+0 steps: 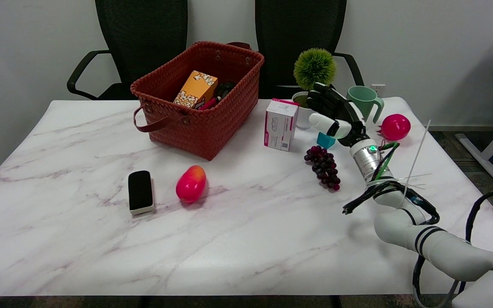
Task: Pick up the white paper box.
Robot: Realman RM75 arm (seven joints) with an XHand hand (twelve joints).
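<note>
The white paper box (280,125), with pink edges, stands upright on the marble table (246,222) just right of the red basket. My right hand (334,113) hovers a short way to the box's right, above a small teal block. Its fingers are spread and nothing is in them. A clear gap separates the hand from the box.
A woven red basket (199,98) with an orange popcorn box stands at the back left. A green plant in a white pot (313,72), a green mug (364,102) and a pink ball (395,127) sit behind the hand. Purple grapes (324,166), a teal block (325,140), a red-yellow mango (191,183) and a black eraser (140,192) lie nearer.
</note>
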